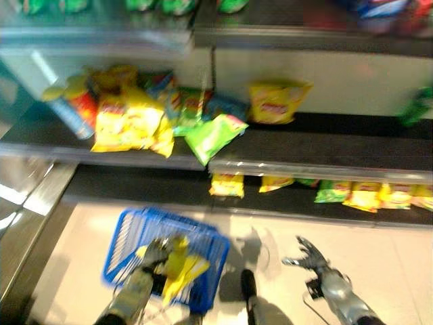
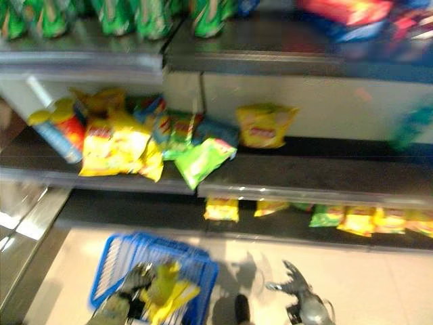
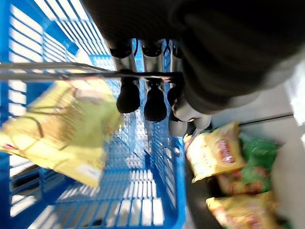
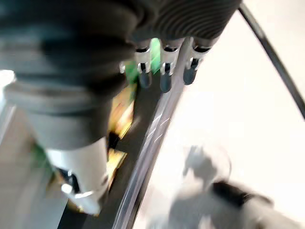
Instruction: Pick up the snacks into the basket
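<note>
- Snack shelves (image 1: 318,145) fill my view from 9 to 3 o'clock, above pale floor (image 1: 379,244).
- Blue basket (image 1: 135,230) hangs at 7 o'clock, my left hand (image 3: 147,98) curled round its wire handle (image 3: 57,71).
- Yellow snack bag (image 3: 57,126) lies inside, long axis slanted.
- Right hand (image 1: 308,257), 5 o'clock, fingers spread, empty.

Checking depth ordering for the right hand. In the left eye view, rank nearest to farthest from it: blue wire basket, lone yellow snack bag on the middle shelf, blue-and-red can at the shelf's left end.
1. Blue wire basket, hanging from the left hand, left of the right hand.
2. Lone yellow snack bag, middle shelf, up and ahead.
3. Blue-and-red can, far left shelf end.
</note>
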You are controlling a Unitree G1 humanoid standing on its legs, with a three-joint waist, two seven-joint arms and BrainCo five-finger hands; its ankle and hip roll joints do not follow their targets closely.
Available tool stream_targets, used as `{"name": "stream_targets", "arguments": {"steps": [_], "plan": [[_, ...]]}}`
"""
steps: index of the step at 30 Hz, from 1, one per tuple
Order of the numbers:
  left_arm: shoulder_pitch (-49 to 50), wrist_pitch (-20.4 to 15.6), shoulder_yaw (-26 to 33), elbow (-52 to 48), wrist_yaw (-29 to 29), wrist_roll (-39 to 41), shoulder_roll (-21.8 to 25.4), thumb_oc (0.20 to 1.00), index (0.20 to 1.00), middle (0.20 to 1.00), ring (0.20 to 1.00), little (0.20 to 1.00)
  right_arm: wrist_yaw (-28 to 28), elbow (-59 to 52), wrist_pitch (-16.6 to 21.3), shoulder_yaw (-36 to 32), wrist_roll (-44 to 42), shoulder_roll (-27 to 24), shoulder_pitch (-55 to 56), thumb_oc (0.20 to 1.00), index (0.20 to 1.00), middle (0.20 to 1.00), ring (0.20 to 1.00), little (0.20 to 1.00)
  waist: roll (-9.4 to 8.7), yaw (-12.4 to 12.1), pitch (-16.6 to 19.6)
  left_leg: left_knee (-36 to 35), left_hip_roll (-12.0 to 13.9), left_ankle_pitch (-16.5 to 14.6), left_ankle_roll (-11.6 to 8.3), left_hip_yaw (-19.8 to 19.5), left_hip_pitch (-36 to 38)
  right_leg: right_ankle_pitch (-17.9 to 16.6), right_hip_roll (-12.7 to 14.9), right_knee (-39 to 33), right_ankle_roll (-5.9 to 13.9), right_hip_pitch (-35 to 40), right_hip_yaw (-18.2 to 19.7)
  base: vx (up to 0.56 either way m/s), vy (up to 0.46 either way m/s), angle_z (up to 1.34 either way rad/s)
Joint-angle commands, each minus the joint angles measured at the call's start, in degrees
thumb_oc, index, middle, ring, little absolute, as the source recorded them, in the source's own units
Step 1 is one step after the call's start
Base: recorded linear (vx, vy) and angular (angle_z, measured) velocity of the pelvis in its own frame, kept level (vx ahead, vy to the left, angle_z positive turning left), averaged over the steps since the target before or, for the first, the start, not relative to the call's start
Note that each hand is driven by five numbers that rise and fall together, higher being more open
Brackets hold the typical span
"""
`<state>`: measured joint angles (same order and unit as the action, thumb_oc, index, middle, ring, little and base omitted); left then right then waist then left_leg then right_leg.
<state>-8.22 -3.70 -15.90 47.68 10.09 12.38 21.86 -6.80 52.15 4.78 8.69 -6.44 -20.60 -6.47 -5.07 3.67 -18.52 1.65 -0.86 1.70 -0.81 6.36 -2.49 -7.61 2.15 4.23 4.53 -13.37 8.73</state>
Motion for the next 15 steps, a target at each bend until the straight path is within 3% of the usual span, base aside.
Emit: {"name": "stream_targets", "arguments": {"steps": [1, 2, 3, 4, 5, 7, 8, 9, 11, 12, 13, 15], "plan": [[-2.1, -5.2, 2.7, -3.2, 0.7, -3.6, 0.9, 0.200, 0.200, 0.200, 0.200, 0.200, -0.5, 1.0, 1.3, 0.9, -2.5, -0.8, 1.3, 1.000, 1.000, 1.000, 1.000, 1.000, -0.42, 2.2, 1.5, 7.5, -0.1, -8.8, 0.73, 0.9, -4.4, 0.8, 5.7, 2.0, 9.64, -2.4, 4.2, -0.07, 0.192, -1.18], [-0.7, -5.4, 4.7, 0.6, 1.2, -3.5, 0.2, 0.200, 0.200, 0.200, 0.200, 0.200, -1.3, 3.7, 1.7, -3.6, -6.8, 0.3, 2.1, 1.000, 1.000, 1.000, 1.000, 1.000, -0.97, 3.5, 2.1, 7.1, -0.1, -9.5, 1.07, 3.6, -3.5, -2.2, 5.9, 0.3, 10.47, -3.0, 5.7, -0.05, 0.095, -0.90], [-0.7, -5.4, 4.7, 0.6, 1.2, -3.5, 0.2, 0.200, 0.200, 0.200, 0.200, 0.200, -1.3, 3.7, 1.7, -3.6, -6.8, 0.4, 2.0, 1.000, 1.000, 1.000, 1.000, 1.000, -1.10, 3.4, 2.2, 7.0, -0.2, -9.2, 1.05, 3.8, -3.7, -2.4, 5.9, 0.2, 10.47, -3.2, 5.9, -0.06, 0.145, -1.10], [0.9, -5.8, 6.2, -0.1, 1.3, -2.1, -0.1, 0.200, 0.200, 0.200, 0.200, 0.200, -1.7, 3.4, 1.9, -4.4, -6.7, 0.5, 2.4, 1.000, 1.000, 1.000, 1.000, 1.000, -0.78, 3.3, 2.5, 6.9, 0.4, -9.5, 1.25, 5.1, -3.1, -1.9, 6.0, 0.1, 10.47, -3.6, 4.6, -0.04, 0.076, -1.07], [1.4, -5.9, 7.1, 0.3, 1.5, -1.1, -0.3, 0.200, 0.200, 0.200, 0.200, 0.200, -2.3, 3.5, 2.3, -5.8, -7.8, 0.7, 2.8, 1.000, 1.000, 1.000, 1.000, 1.000, -0.48, 2.6, 2.5, 6.7, 1.1, -9.6, 1.37, 6.7, -2.4, -1.1, 6.9, 1.6, 10.22, -4.8, 0.2, -0.03, 0.080, -0.87], [1.4, -5.9, 7.1, 0.3, 1.5, -1.1, -0.3, 0.200, 0.200, 0.200, 0.200, 0.200, -2.3, 3.5, 2.3, -5.8, -7.8, 0.8, 2.8, 1.000, 1.000, 1.000, 1.000, 1.000, -0.58, 2.6, 2.6, 6.6, 1.0, -9.4, 1.35, 6.8, -2.6, -1.2, 7.0, 1.6, 10.22, -5.0, 0.3, -0.02, 0.009, -0.99], [2.8, -6.0, 8.6, 0.2, 1.6, 0.0, -0.8, 0.200, 0.200, 0.200, 0.200, 0.200, -3.1, 3.4, 2.5, -6.9, -8.1, 0.7, 3.4, 1.000, 1.000, 1.000, 1.000, 1.000, 0.67, 2.1, 2.3, 5.8, 2.5, -9.5, 1.08, 8.7, -0.9, 1.0, 10.1, 3.8, 7.70, -4.6, -11.9, -0.04, -0.008, -1.35], [2.9, -6.1, 9.3, 0.2, 1.7, 0.9, -0.9, 0.200, 0.200, 0.200, 0.200, 0.200, -3.2, 3.1, 2.4, -6.8, -8.1, 0.9, 3.4, 1.000, 1.000, 1.000, 1.000, 1.000, 1.05, 1.8, 2.2, 6.0, 3.3, -9.4, 0.98, 9.9, -0.3, 2.2, 11.3, 6.3, 6.63, -4.5, -17.6, -0.06, -0.007, -0.92], [3.9, -6.2, 10.6, -0.7, 2.4, 1.5, -1.2, 0.200, 0.200, 0.200, 0.200, 0.200, -3.4, 3.0, 2.3, -6.4, -8.1, 1.0, 3.2, 1.000, 1.000, 1.000, 1.000, 1.000, 1.69, 0.9, 3.3, 6.2, 5.1, -10.4, 0.71, 12.1, 1.1, 5.9, 12.0, 11.6, 5.93, -2.7, -23.6, 0.04, -0.009, -0.79], [4.0, -6.2, 10.6, -0.7, 2.4, 1.5, -1.2, 0.200, 0.200, 0.200, 0.200, 0.200, -3.4, 3.0, 2.3, -6.4, -8.1, 1.0, 3.2, 1.000, 1.000, 1.000, 1.000, 1.000, 1.68, 0.8, 3.3, 6.2, 5.1, -10.4, 0.69, 12.1, 1.2, 6.0, 12.0, 11.6, 5.93, -2.6, -23.6, 0.14, -0.101, -0.96], [4.6, -6.3, 11.2, -1.4, 2.8, 1.4, -1.1, 0.200, 0.200, 0.200, 0.200, 0.200, -3.6, 3.9, 2.2, -6.0, -7.9, 1.2, 3.0, 1.000, 1.000, 1.000, 1.000, 1.000, 1.02, 0.1, 4.4, 5.6, 5.3, -10.4, 0.14, 13.7, 2.1, 5.7, 11.6, 7.4, 5.74, -0.2, -25.9, 0.11, -0.181, -1.10], [5.1, -6.3, 12.0, 0.1, 3.5, 1.6, -1.9, 0.200, 0.200, 0.200, 0.200, 0.200, -4.1, 4.0, 2.3, -5.6, -8.6, 0.9, 3.3, 1.000, 1.000, 1.000, 1.000, 1.000, 1.11, 1.2, 6.7, 4.3, 6.6, -9.9, -0.72, 15.1, 3.9, 6.4, 7.6, 5.0, 5.29, 1.2, -21.4, 0.20, -0.262, -0.91]]}}
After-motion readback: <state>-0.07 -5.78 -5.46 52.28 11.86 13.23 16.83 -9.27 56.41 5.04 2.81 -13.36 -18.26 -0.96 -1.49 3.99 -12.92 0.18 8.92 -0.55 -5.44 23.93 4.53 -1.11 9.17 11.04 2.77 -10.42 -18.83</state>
